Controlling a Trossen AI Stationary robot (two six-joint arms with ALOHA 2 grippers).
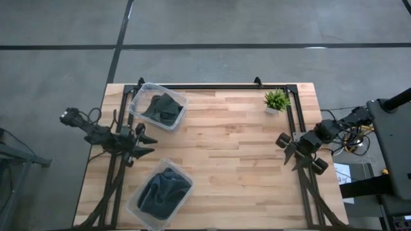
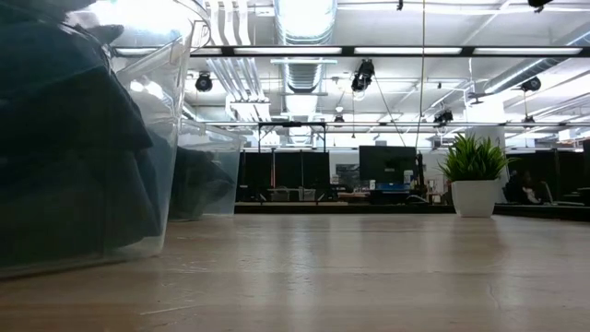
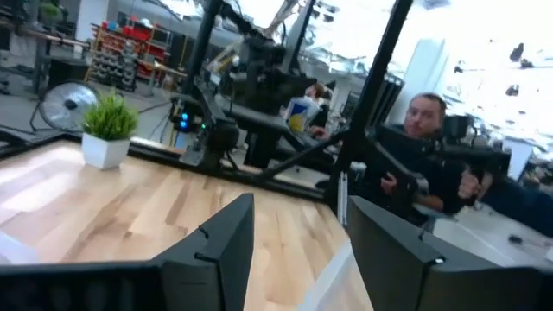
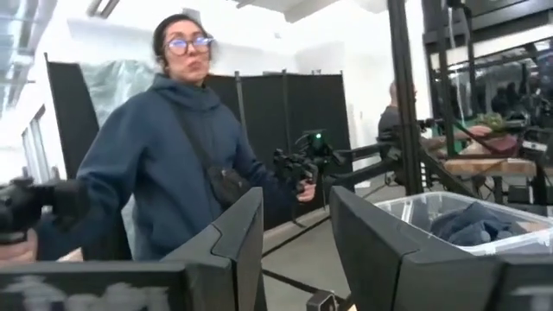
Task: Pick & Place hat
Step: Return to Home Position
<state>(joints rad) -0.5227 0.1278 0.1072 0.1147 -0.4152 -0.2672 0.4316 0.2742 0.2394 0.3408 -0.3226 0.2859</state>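
Observation:
Two clear plastic bins stand on the wooden table, each holding dark, crumpled cloth. One bin (image 1: 158,106) is at the far left and the other bin (image 1: 160,194) is near the near edge; in the low view the near bin (image 2: 83,138) fills the left and the far bin (image 2: 207,175) shows behind it. My left gripper (image 1: 145,144) (image 3: 298,259) hovers open at the table's left edge, between the two bins. My right gripper (image 1: 289,151) (image 4: 298,250) hovers open at the right edge, far from both. The right wrist view shows one bin (image 4: 471,226) with dark cloth inside.
A small potted plant (image 1: 276,100) (image 2: 475,175) (image 3: 107,130) stands near the table's far right corner. Bare wood lies across the table's middle (image 1: 231,147). Black frame rails run along the left, right and far edges. People show beyond the table in both wrist views.

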